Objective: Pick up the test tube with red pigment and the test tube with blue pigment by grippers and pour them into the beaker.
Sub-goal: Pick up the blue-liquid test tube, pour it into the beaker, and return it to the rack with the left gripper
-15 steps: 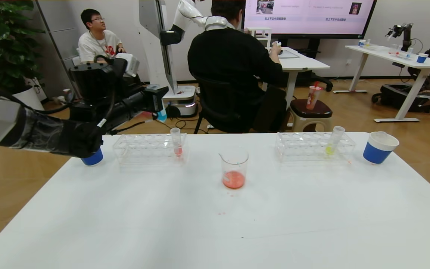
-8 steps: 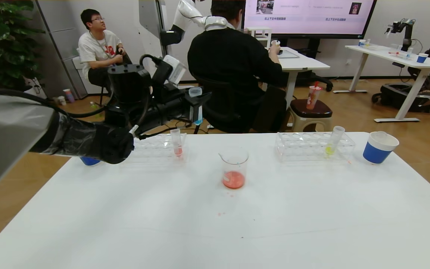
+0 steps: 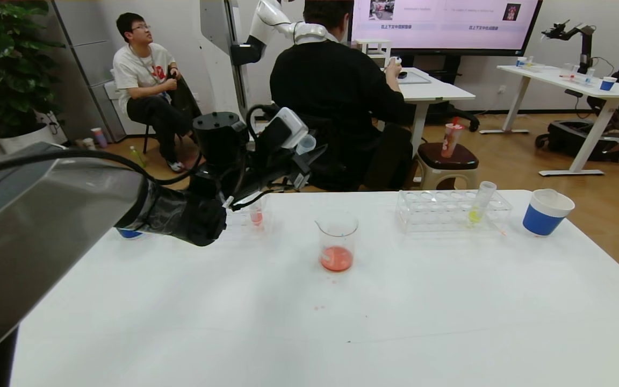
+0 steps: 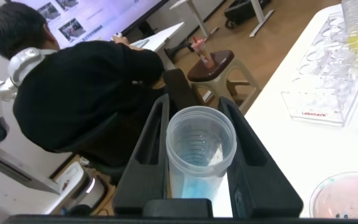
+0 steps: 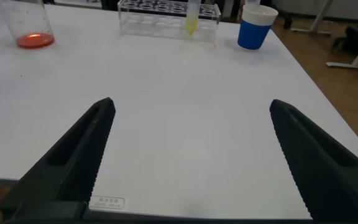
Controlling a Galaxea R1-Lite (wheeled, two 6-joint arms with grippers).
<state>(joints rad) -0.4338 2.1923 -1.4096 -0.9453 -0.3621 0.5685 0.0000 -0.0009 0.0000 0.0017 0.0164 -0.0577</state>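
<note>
The left gripper [image 3: 301, 156] is clamped on the test tube with blue pigment [image 4: 199, 155], holding it in the air up and to the left of the beaker [image 3: 337, 240]. The step in hand looks like carrying the blue tube over for pouring; next it likely needs to reach above the beaker's rim and tip. The tube's long axis runs across the fingers, its open mouth toward the wrist camera. The beaker, mid-table [image 3: 449, 301], already holds red liquid. The right gripper [image 5: 191, 155] hangs spread wide, low over the table right of the beaker.

Left gripper [image 4: 201, 165] clamps the blue tube [image 4: 199, 155] between both fingers [image 4: 148, 155], its open mouth toward the camera. Beaker [image 4: 347, 198] rim and tube rack [image 4: 328, 74] sit on the table [image 4: 278, 143].
</note>
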